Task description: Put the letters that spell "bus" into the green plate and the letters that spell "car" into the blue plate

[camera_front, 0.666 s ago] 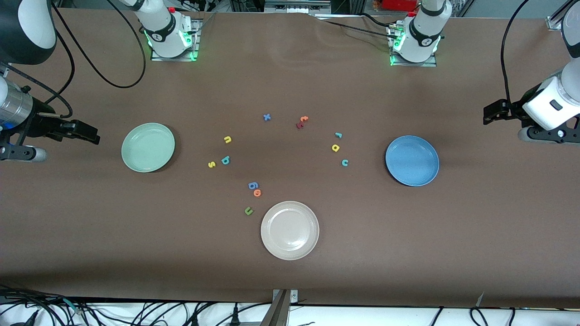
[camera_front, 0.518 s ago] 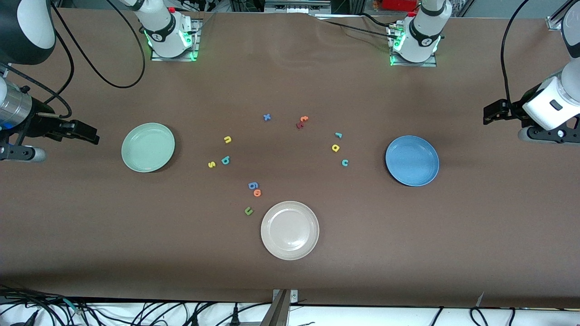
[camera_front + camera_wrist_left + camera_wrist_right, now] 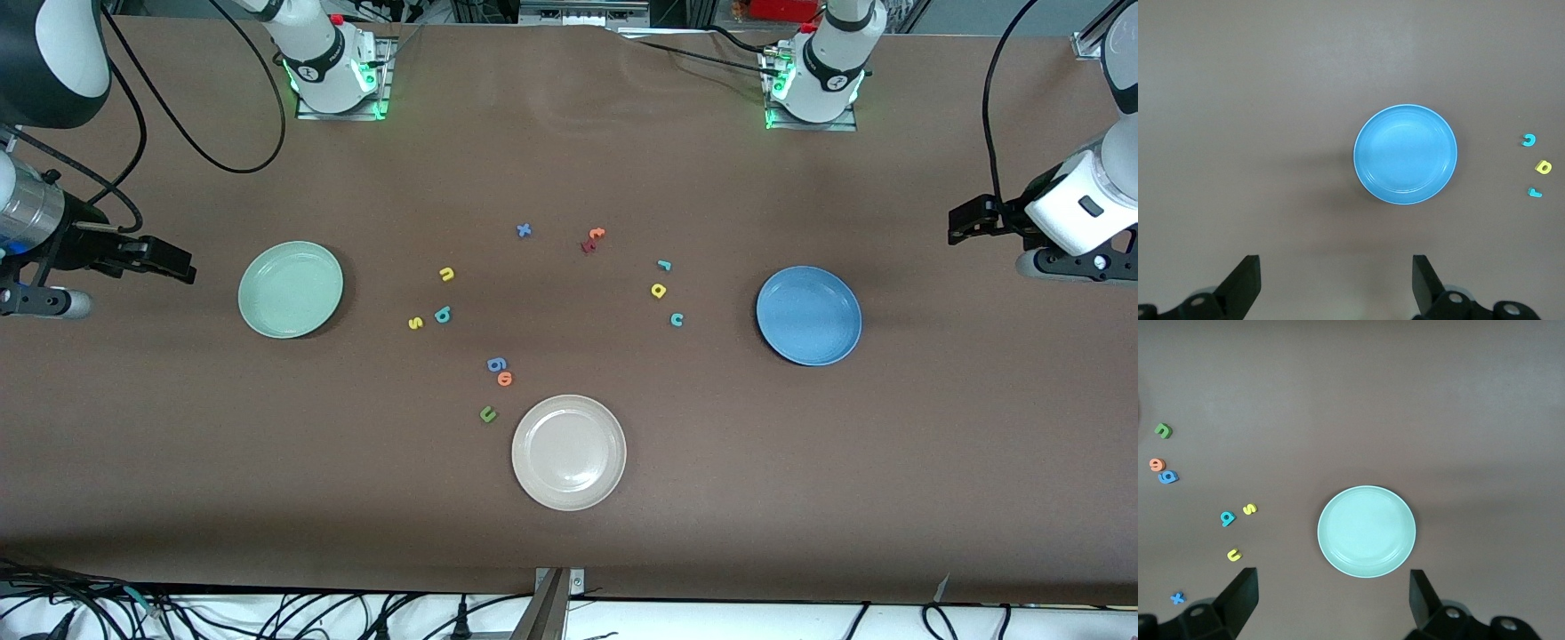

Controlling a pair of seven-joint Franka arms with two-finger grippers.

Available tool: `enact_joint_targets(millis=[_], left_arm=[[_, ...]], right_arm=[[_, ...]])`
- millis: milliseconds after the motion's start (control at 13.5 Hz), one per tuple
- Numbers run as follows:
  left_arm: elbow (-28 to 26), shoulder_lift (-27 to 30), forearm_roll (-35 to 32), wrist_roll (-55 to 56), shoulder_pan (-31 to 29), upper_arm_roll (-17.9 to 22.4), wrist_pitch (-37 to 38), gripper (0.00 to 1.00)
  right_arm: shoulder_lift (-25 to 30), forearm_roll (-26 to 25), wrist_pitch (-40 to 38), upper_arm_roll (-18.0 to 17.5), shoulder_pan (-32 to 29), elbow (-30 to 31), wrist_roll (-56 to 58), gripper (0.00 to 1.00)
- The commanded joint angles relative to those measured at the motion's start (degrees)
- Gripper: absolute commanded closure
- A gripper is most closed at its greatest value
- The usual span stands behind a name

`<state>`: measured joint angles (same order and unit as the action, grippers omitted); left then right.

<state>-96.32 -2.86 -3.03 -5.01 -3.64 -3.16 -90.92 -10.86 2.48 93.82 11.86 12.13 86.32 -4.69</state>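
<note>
3 plates (image 3: 290, 290), 12 foam letters (image 3: 443, 313)

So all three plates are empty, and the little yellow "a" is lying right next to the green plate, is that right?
Not quite. The plates are empty, but the yellow "a" lies by the blue plate, between the teal "r" and teal "c", not by the green plate. The front view shows this.

Both arms' upper links (image 3: 53, 53) cropped by frame edges

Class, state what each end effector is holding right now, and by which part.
Nothing is held: the left end effector and right end effector are both open and empty.
</note>
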Motion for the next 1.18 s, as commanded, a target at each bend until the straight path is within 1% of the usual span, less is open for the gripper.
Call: enact_joint_targets(millis=[0, 1110], left_arm=[[-0.2, 0.4, 1.4, -1.4, -0.1, 0.1, 0.1, 0.00], [-0.4, 0.1, 1.4, -1.4, -0.1, 0.1, 0.1, 0.00]], right_arm=[[0.1, 0.2, -0.8, -0.1, 0.1, -0.1, -0.6, 0.00], [0.1, -0.5, -0.7, -0.1, 0.2, -0.3, -0.4, 0.00]])
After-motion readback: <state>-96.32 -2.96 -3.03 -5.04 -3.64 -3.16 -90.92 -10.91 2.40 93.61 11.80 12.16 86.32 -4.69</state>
